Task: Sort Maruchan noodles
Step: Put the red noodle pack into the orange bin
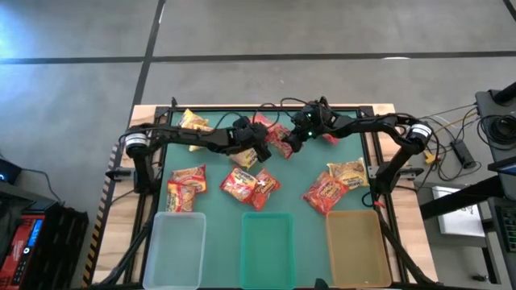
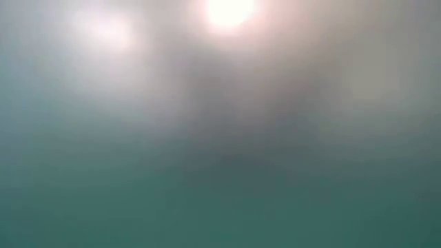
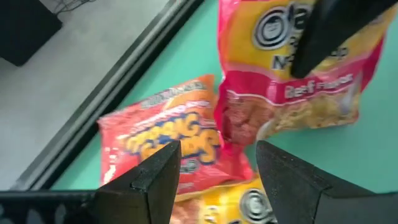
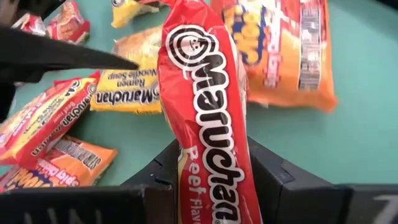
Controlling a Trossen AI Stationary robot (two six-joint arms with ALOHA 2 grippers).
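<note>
At the desk's (image 1: 310, 181) far middle, the right tool (image 4: 208, 180) clamps a red crinkly Maruchan beef noodle packet (image 4: 208, 112), with the left tool (image 3: 217, 171), fingers apart, hovering over neighbouring red-orange and yellow packets (image 3: 168, 140) just beside it.

The table top (image 1: 298, 173) is blue-green with a pale wood edge. The Maruchan noodle packets (image 1: 246, 184) are red, orange and yellow. The beef packet (image 4: 208, 118) is red with big white letters (a little smiley face on top). Three trays: a clear tray (image 1: 175, 247), a green tray (image 1: 267, 246), an orange-brown tray (image 1: 357, 246). Both arms are black.
</note>
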